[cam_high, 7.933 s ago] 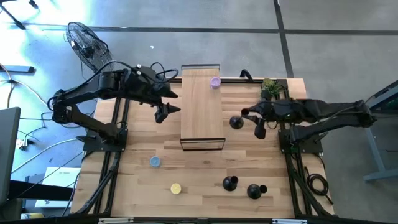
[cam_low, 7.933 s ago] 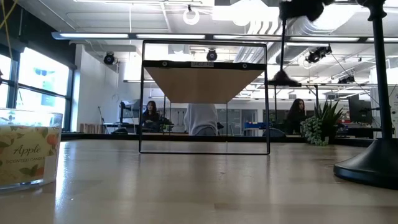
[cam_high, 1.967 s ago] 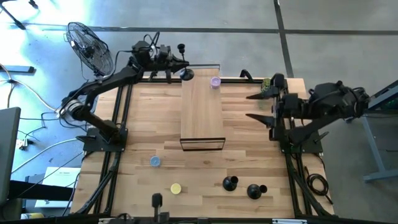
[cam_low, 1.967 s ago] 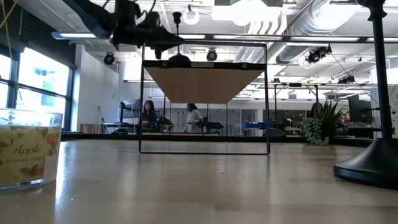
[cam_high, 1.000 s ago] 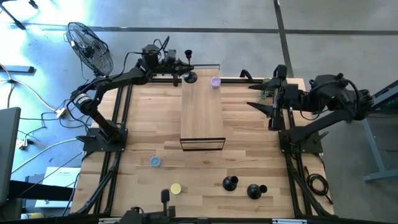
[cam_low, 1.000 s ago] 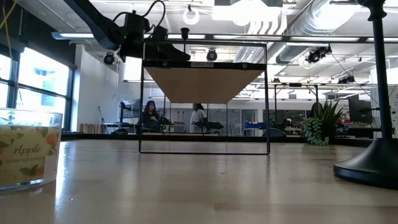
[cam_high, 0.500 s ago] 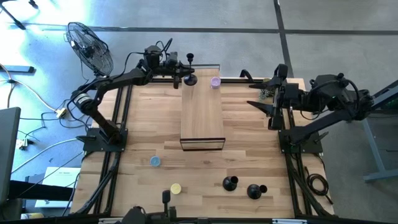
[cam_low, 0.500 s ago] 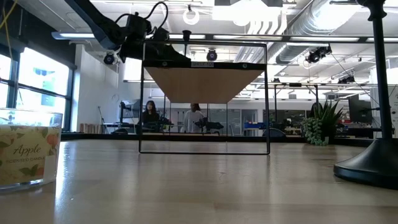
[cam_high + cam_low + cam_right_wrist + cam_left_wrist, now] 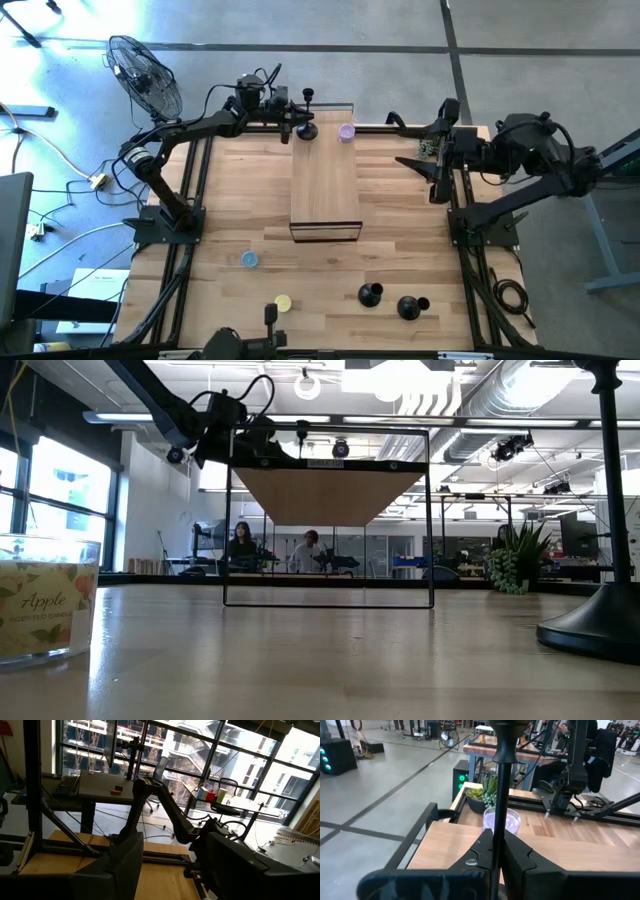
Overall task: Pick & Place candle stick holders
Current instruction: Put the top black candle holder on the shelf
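Over the far end of the raised wooden shelf (image 9: 325, 180), one black candle stick holder (image 9: 306, 128) stands upright with my left gripper (image 9: 296, 125) shut on it. The low view shows its stem top (image 9: 300, 427) above the shelf's frame. Whether its base touches the shelf top I cannot tell. Two more candle stick holders (image 9: 371, 294) (image 9: 410, 307) stand on their bases near the table's front edge. My right gripper (image 9: 415, 148) hangs open, high above the table's right side, with nothing between its fingers (image 9: 120, 865). My left gripper pinches the holder's thin stem (image 9: 499, 820) low down between its two fingers (image 9: 480, 851). The fingers lie about level, come from the table's left side and cross the stem. The holder stands upright, its cup (image 9: 507, 727) above the fingers.
A purple candle jar (image 9: 346, 131) stands on the shelf just right of the held holder. A plant (image 9: 435, 140) is at the far right. Blue (image 9: 249, 260) and yellow (image 9: 283, 302) candles sit near the front left. An Apple candle jar (image 9: 45, 600) is close to the low camera.
My left gripper has shut on the holder, whose stem top now shows above the shelf frame in the low view, and has come down a good way and moved toward the purple candle. The holder stands upright in the shut fingers.
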Available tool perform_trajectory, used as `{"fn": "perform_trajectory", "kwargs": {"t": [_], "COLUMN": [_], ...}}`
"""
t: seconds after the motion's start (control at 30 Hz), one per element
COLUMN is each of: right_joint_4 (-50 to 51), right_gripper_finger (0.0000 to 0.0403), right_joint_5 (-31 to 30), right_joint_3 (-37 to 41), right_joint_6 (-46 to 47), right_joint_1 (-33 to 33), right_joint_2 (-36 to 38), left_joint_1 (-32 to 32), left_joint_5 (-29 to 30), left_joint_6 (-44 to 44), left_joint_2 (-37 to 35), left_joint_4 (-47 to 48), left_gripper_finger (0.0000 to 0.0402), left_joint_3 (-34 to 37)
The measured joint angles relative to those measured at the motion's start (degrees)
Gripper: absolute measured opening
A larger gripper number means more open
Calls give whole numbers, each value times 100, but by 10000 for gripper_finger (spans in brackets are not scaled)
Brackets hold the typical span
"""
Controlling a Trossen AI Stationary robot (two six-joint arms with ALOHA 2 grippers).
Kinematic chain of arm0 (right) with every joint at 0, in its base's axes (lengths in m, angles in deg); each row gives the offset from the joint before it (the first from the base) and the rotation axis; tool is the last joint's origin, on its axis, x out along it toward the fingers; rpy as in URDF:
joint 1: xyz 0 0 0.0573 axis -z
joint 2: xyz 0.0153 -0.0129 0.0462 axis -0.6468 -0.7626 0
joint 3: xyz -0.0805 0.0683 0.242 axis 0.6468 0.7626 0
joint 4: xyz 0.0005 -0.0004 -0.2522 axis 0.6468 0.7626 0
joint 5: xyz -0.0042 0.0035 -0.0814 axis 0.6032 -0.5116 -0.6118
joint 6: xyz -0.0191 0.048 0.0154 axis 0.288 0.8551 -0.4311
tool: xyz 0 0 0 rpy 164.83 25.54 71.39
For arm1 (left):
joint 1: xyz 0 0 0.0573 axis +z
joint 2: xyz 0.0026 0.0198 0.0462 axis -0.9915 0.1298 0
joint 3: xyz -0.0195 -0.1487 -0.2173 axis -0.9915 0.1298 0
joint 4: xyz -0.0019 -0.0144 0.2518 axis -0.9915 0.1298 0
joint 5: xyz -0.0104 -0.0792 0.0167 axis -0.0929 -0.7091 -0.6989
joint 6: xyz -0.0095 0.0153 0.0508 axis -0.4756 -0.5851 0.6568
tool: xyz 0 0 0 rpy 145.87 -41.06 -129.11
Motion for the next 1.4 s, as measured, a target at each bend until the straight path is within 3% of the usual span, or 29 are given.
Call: {"fn": "perform_trajectory", "kwargs": {"t": [0.3,0.9,1.4], "right_joint_4": [0,-5,1], "right_gripper_finger": [215,215,215], "right_joint_5": [175,171,215], "right_joint_3": [0,0,0], "right_joint_6": [99,124,132], "right_joint_1": [173,173,173], "right_joint_2": [-2,-2,-2], "left_joint_1": [0,-31,-39], "left_joint_5": [7,-339,-415], "left_joint_6": [312,283,-1], "left_joint_2": [0,321,361], "left_joint_4": [424,145,347], "left_gripper_finger": [10,10,57], "left_joint_3": [0,-15,24]}}
